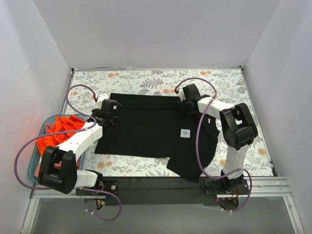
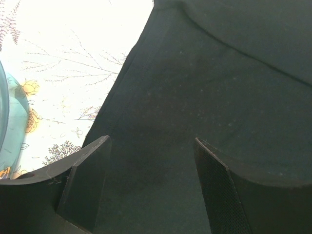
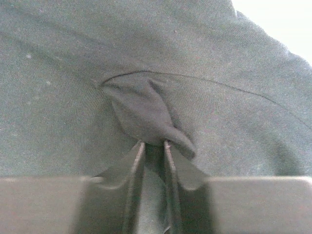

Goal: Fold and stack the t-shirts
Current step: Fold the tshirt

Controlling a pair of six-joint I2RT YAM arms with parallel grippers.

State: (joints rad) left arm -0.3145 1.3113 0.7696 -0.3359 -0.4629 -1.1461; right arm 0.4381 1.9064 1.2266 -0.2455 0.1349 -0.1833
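A black t-shirt with a small white square label lies spread on the floral table. My left gripper is open over its left edge; in the left wrist view its fingers stand wide apart above the black cloth, gripping nothing. My right gripper is at the shirt's far right part, shut on a pinched fold of the black cloth. Orange-red shirts lie bunched in the teal basket at the left.
The translucent teal basket stands at the table's left edge, beside my left arm. White walls close the back and both sides. The floral tablecloth shows beyond the shirt. The shirt's near right part hangs over the black front rail.
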